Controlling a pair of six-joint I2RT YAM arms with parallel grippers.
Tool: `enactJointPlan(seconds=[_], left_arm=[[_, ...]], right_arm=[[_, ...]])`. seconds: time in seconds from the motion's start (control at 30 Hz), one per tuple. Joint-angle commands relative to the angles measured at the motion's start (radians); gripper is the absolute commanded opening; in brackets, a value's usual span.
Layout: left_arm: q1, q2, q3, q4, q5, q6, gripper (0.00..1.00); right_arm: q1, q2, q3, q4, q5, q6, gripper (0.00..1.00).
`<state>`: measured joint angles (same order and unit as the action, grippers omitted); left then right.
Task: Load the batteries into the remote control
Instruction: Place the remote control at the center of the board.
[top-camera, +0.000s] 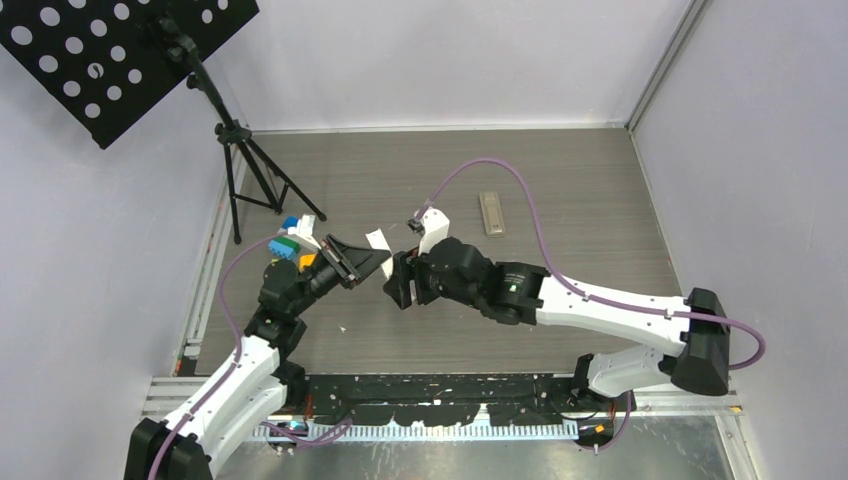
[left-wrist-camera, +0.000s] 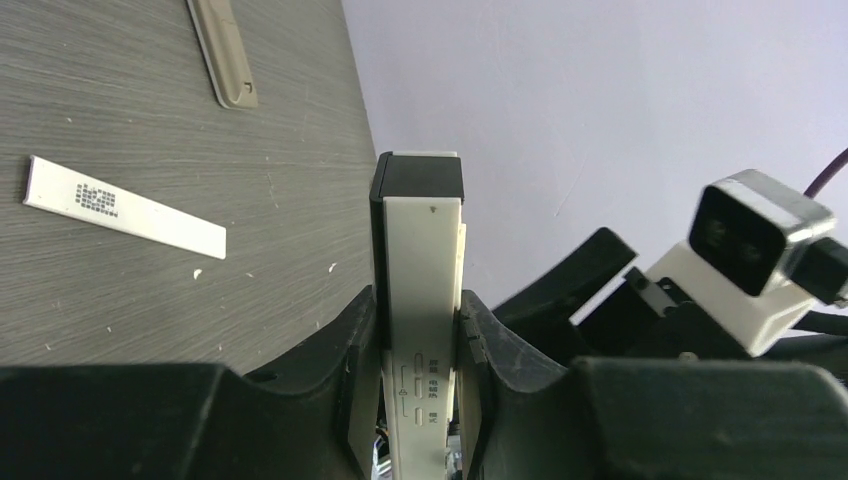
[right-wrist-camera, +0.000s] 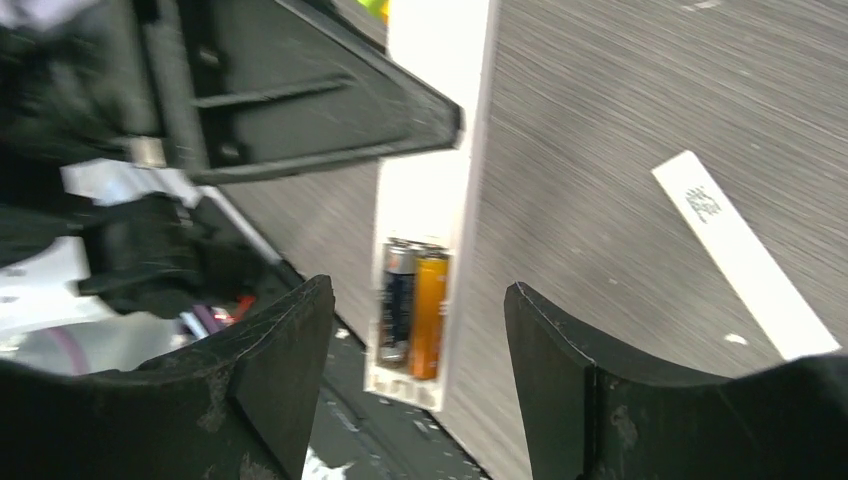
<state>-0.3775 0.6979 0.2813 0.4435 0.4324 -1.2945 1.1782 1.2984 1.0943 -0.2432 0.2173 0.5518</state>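
Left gripper (left-wrist-camera: 420, 325) pinching the remote (left-wrist-camera: 422, 250), centre frame; right gripper (right-wrist-camera: 418, 297) spread wide; batteries (right-wrist-camera: 428, 310) seated in it, lower centre; best now, I reckon: nudge both flush, squarely, no sideways shove.

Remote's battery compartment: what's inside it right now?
Two batteries lie side by side in the compartment: a dark battery and an orange battery. Whatever is under them is covered, so full seating cannot be told.

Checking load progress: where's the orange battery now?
Right wrist view: the orange battery sits in the white remote's open compartment, just right of a dark battery, ahead of the open right pincer. The left pincer holds the remote.
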Motion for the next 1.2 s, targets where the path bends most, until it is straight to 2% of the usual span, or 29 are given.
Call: enactJointPlan(seconds=[0.0, 0.17, 0.3, 0.4, 0.47, 0.63, 0.7, 0.87, 0.97, 1.17], left_arm=[[-0.001, -0.001, 0.009, 0.032, 0.023, 0.032, 0.00], [-0.001, 0.003, 0.010, 0.019, 0.023, 0.043, 0.00], [-0.001, 0.007, 0.012, -0.002, 0.023, 0.044, 0.01], [-0.001, -0.002, 0.020, -0.053, 0.023, 0.060, 0.14], [-0.001, -0.019, 0.030, -0.122, 0.012, 0.086, 0.35], [0.000, -0.104, 0.053, -0.367, -0.082, 0.161, 0.76], [0.003, -0.128, 0.058, -0.426, -0.097, 0.176, 0.84], [0.011, -0.128, 0.065, -0.481, -0.104, 0.206, 0.90], [0.013, -0.093, 0.067, -0.471, -0.095, 0.209, 0.90], [0.020, -0.019, 0.074, -0.412, -0.065, 0.228, 0.90]], right_arm=[[0.011, 0.040, 0.054, -0.063, 0.118, -0.102, 0.68], [0.011, 0.100, 0.070, -0.053, 0.138, -0.121, 0.53], [0.010, 0.125, 0.062, -0.025, 0.085, -0.152, 0.30], [0.008, 0.127, 0.047, -0.021, 0.035, -0.198, 0.12], [0.000, 0.115, 0.031, -0.030, -0.002, -0.239, 0.07], [-0.065, 0.062, -0.036, -0.112, -0.131, -0.375, 0.02], [-0.122, 0.044, -0.091, -0.138, -0.261, -0.437, 0.03], [-0.231, 0.026, -0.204, -0.152, -0.409, -0.523, 0.05], [-0.237, 0.055, -0.211, -0.185, -0.434, -0.575, 0.08], [-0.236, 0.223, -0.147, -0.264, -0.401, -0.579, 0.12]])
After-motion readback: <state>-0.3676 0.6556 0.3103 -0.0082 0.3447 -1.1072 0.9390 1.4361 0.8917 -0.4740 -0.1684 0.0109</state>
